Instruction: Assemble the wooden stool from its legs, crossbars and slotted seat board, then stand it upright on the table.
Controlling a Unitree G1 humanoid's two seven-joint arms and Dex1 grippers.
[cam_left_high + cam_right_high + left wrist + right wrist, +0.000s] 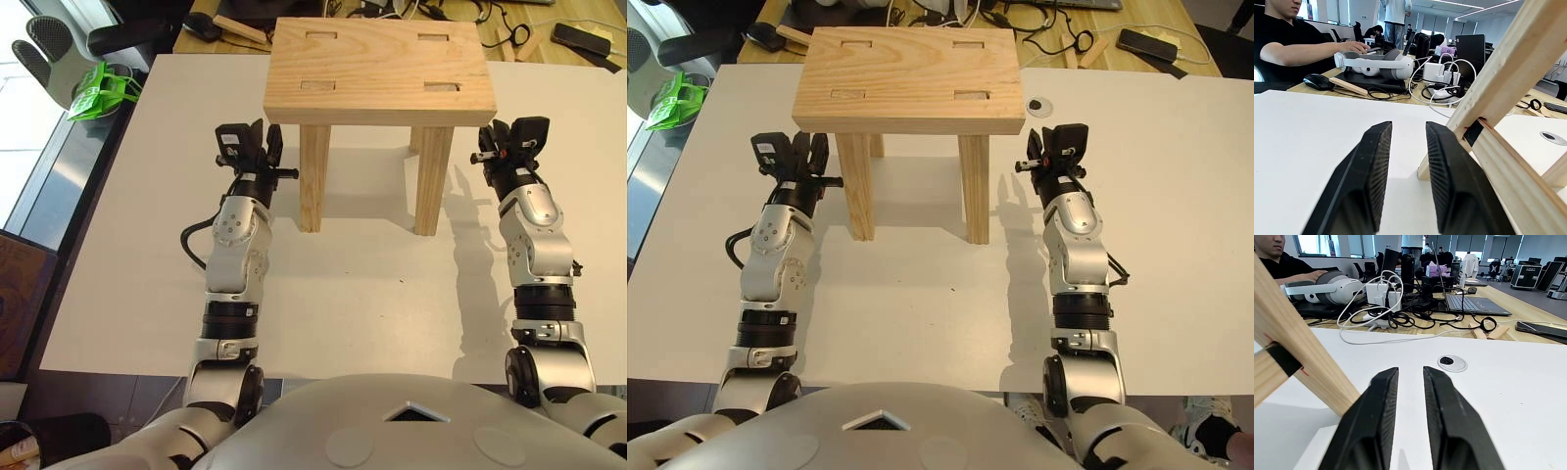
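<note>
The wooden stool (377, 73) stands upright on the white table (343, 294), its slotted seat board on top and its legs (313, 176) on the tabletop. My left gripper (263, 145) is raised above the table just left of the stool's near left leg, open by a narrow gap with nothing between its fingers (1371, 161). That leg and a crossbar (1508, 73) rise close beside it. My right gripper (505, 142) sits to the right of the near right leg (432, 181), also open by a narrow gap and empty. A stool leg (1298, 347) slants past it in the right wrist view.
A green bag (98, 90) lies off the table's far left corner. A round cable port (1038, 103) is set in the table behind the stool. The desk beyond holds a white headset (1376, 63), cables (1396, 316), a laptop (1474, 303) and loose wood pieces (240, 29).
</note>
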